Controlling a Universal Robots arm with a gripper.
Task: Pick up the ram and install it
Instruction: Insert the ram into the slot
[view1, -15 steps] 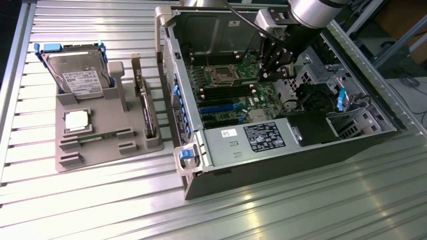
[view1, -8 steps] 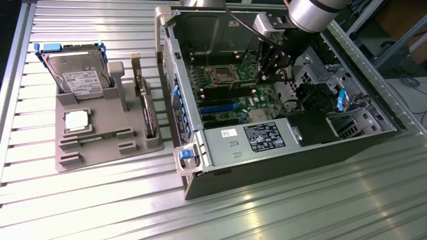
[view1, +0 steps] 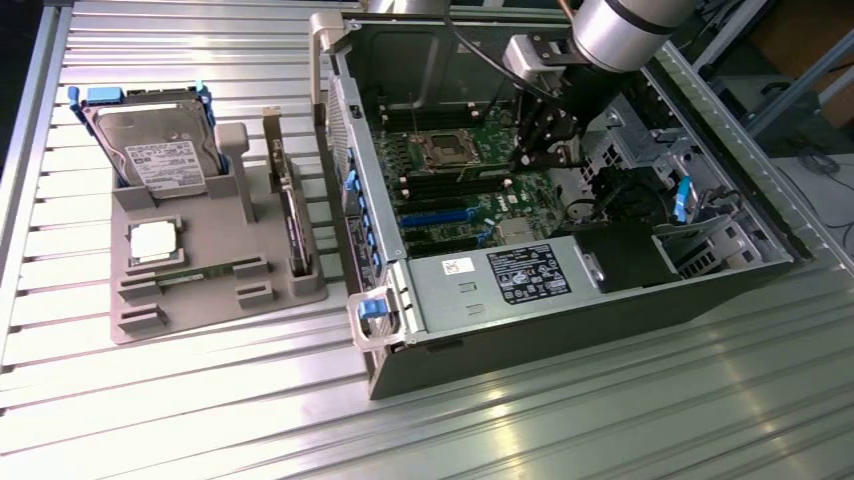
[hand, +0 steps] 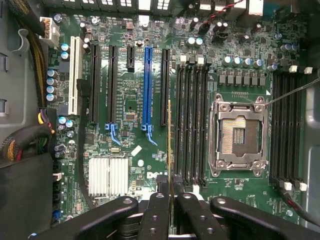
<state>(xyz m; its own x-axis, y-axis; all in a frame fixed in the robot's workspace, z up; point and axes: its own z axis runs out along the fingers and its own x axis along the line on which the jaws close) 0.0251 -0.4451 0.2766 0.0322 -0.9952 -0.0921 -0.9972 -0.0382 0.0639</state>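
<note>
Hand (hand: 170, 185) clamped on ram (hand: 170, 140), held edge-on as a thin line over motherboard (hand: 135, 120) memory slots; lower edge hidden between fingers; from outside, stick hard to make out inside case (view1: 534, 340).

Ext high oblique; wrist close over shared mobo (hand: 130, 95).

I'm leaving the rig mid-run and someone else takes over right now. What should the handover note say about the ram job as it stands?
Gripper: shut on the ram, held edge-on inside the open PC case.
Ram: over the motherboard, alongside the black memory slots beside the empty CPU socket.
Done: pickup.
Left: seating; the ram does not look pressed into a slot yet.
Also: a second stick lies on the grey tray.
</note>
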